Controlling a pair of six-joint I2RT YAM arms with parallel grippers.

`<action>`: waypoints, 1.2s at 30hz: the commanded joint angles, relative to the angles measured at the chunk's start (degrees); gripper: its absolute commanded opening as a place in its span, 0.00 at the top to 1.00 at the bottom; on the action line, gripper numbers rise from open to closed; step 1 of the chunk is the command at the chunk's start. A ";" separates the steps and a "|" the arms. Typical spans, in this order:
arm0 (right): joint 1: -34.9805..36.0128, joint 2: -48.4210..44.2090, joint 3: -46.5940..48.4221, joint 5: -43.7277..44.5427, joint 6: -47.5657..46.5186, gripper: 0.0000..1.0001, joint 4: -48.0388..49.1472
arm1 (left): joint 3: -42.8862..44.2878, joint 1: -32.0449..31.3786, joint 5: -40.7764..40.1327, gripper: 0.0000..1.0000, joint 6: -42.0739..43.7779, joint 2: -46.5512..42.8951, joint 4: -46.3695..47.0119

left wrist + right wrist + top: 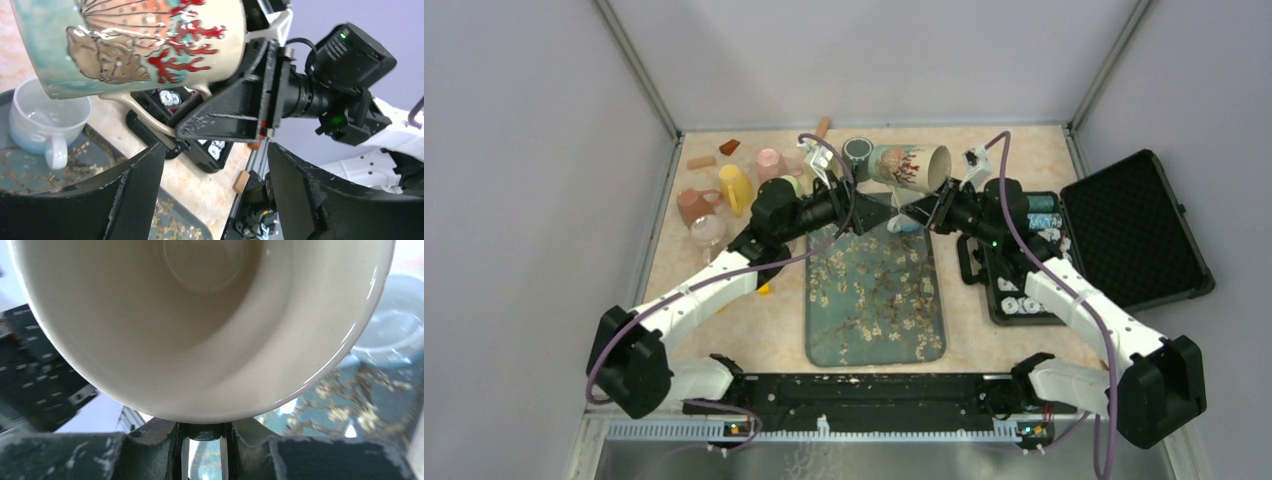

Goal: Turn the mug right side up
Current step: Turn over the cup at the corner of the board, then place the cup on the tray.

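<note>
The mug [909,166], cream with a seashell and red coral pattern, hangs on its side in the air over the far end of the tray, its mouth turned to the right. My right gripper [921,212] is shut on the mug's handle [145,114] from the right. In the right wrist view the cream inside of the mug [200,325] fills the frame above the right gripper [202,432]. My left gripper [876,213] is open just left of the mug and below it. In the left wrist view nothing lies between the left gripper's [215,160] fingers, and the mug [135,40] is above them.
A floral blue tray [874,300] lies in the middle, with a pale cup [45,125] standing upright at its far end. Yellow [735,187], pink [771,163] and brown [694,205] cups and a dark mug [858,152] stand at the back left. An open black case [1124,230] lies at the right.
</note>
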 commanded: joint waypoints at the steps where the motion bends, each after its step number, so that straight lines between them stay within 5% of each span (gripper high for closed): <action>1: 1.79 -1.30 5.84 4.57 -5.85 1.00 -1.64 | -4.45 -0.37 -1.30 0.15 4.90 -6.14 -1.70; 8: 3.61 -1.39 6.52 4.71 -10.38 1.00 -11.59 | -9.94 -0.36 -5.03 0.02 9.80 -14.82 -9.80; 24: 6.96 -2.11 10.99 14.26 -17.63 1.00 -43.36 | -9.52 -0.33 -14.42 0.02 17.57 -21.02 -23.63; 36: 10.61 8.38 14.95 25.57 -20.13 1.00 -48.53 | -6.54 -0.22 -16.10 0.02 21.16 -22.79 -30.38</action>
